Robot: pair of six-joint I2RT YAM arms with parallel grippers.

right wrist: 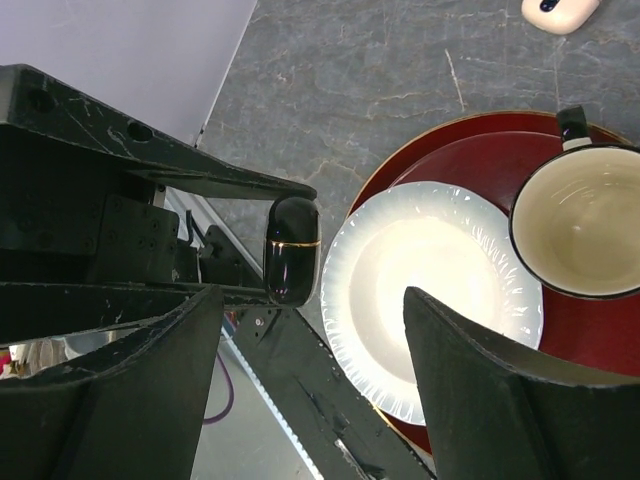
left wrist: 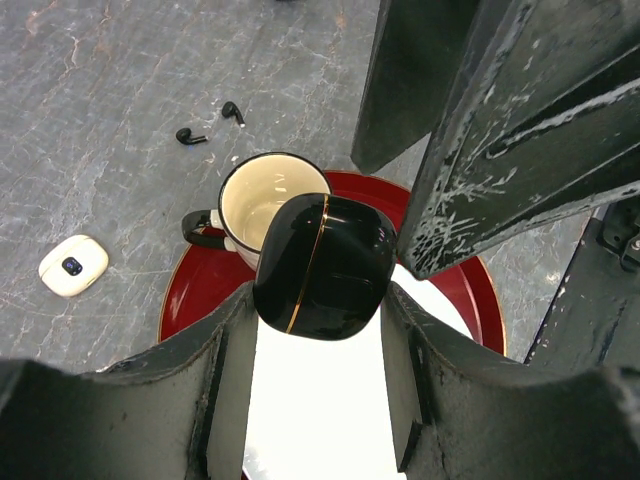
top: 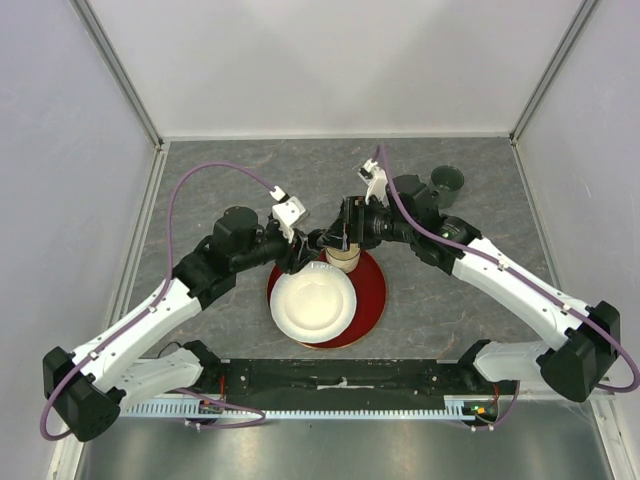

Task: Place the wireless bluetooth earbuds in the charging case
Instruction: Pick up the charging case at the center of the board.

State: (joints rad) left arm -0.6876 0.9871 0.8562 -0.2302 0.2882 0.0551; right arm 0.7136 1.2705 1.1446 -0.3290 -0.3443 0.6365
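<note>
My left gripper (left wrist: 318,300) is shut on a glossy black charging case (left wrist: 322,265) with a thin gold seam, its lid closed, held above the white plate. In the right wrist view the same black charging case (right wrist: 292,248) hangs just beyond my right gripper (right wrist: 312,300), which stands open and empty with the case nearer its left finger. Two black earbuds (left wrist: 190,136) (left wrist: 233,112) lie on the grey table behind the mug. A white charging case (left wrist: 73,265), also closed, rests on the table to the left. From above, both grippers (top: 300,252) (top: 335,237) meet over the mug.
A cream mug (left wrist: 270,200) with a black rim and handle stands on a round red tray (left wrist: 200,290) beside a white plate (right wrist: 430,290). A grey cup (top: 446,181) stands at the back right. Walls enclose the table on three sides.
</note>
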